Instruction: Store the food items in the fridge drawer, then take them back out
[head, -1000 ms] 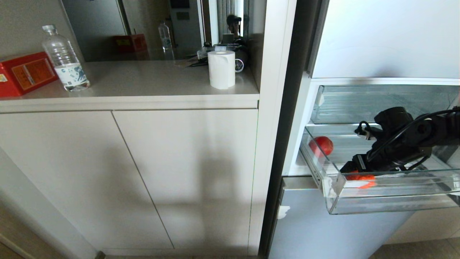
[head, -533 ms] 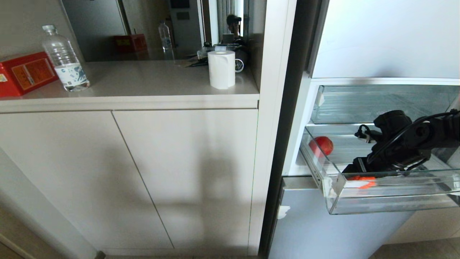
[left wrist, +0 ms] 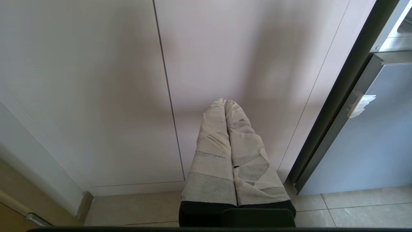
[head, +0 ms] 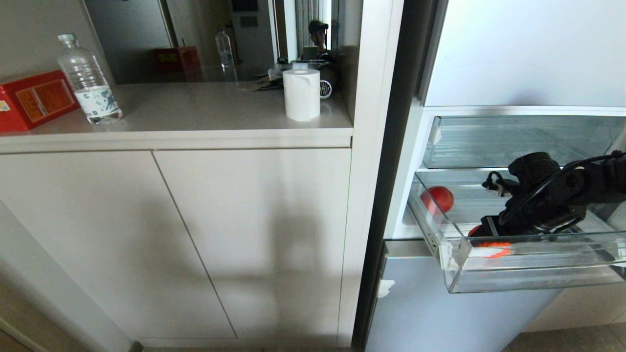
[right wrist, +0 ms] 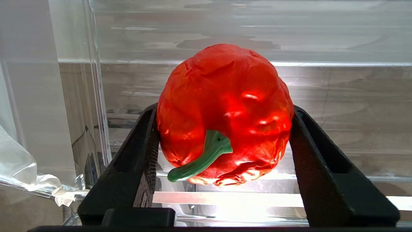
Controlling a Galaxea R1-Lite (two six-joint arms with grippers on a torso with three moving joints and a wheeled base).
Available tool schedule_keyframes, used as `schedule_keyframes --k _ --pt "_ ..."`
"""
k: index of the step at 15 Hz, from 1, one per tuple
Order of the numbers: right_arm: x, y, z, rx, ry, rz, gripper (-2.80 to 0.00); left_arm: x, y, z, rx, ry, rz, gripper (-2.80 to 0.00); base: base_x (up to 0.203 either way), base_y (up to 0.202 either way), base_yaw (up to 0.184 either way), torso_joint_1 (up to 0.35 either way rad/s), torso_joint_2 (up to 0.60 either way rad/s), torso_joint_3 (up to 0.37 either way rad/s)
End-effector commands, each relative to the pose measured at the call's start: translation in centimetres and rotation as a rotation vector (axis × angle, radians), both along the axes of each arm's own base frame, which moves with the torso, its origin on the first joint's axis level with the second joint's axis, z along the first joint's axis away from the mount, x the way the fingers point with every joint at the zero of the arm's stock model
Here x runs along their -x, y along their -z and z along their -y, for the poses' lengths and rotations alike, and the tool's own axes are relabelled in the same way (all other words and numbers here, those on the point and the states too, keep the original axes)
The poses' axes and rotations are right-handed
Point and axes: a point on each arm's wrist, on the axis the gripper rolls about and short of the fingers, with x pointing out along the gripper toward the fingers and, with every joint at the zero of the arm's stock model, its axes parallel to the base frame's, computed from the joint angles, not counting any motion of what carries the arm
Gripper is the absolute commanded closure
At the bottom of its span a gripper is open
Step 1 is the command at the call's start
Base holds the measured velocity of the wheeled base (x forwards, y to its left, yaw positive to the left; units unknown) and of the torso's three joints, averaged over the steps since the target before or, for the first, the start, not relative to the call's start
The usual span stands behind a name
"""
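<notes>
The clear fridge drawer (head: 538, 264) stands pulled out of the fridge. A small round red fruit (head: 438, 198) lies at its back left corner. My right gripper (head: 485, 235) reaches down into the drawer's front left part, just behind the front lip. It is shut on a red bell pepper (right wrist: 225, 103) with a green stem, one black finger (right wrist: 145, 145) pressed against each side. Through the drawer front the pepper (head: 490, 243) shows as a red patch. My left gripper (left wrist: 224, 103) hangs parked before the cabinet doors, its tape-wrapped fingers shut and holding nothing.
A clear flat-fronted bin (head: 518, 142) sits above the drawer, and the silver-blue door panel (head: 440, 313) below it. Left of the fridge a counter (head: 195, 117) carries a water bottle (head: 88, 80), a red box (head: 34, 98) and a paper roll (head: 301, 94).
My right hand has sunk slightly deeper into the drawer, and the pepper's red patch sits a little lower behind the front lip. The red fruit has not moved.
</notes>
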Motion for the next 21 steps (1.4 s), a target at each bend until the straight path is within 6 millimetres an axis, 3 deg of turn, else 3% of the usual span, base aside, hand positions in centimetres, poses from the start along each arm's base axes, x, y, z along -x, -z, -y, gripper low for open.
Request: schedule_keyframes --k 1,8,12,16,21 --pt "0.9 -0.1 0.0 0.000 0.002 -0.016 0.00 0.0 0.0 0.0 0.000 0.000 -0.001 0.00 0.000 0.000 0.000 0.000 0.00 0.000" --pt "4.4 -0.9 -0.2 -0.003 -0.002 -0.036 0.00 0.0 0.0 0.0 0.000 0.000 -0.001 0.00 0.000 0.000 0.000 0.000 0.00 0.000" --pt "3.5 -0.8 -0.2 0.000 0.001 0.036 0.00 0.0 0.0 0.0 0.000 0.000 -0.001 0.00 0.000 0.000 0.000 0.000 0.00 0.000" --pt "4.2 -0.5 -0.1 0.001 -0.002 0.038 0.00 0.0 0.0 0.0 0.000 0.000 -0.001 0.00 0.000 0.000 0.000 0.000 0.00 0.000" --pt "1.8 -0.8 0.5 -0.020 0.069 0.310 0.00 0.0 0.0 0.0 0.000 0.000 0.000 0.00 0.000 0.000 0.000 0.000 0.00 0.000"
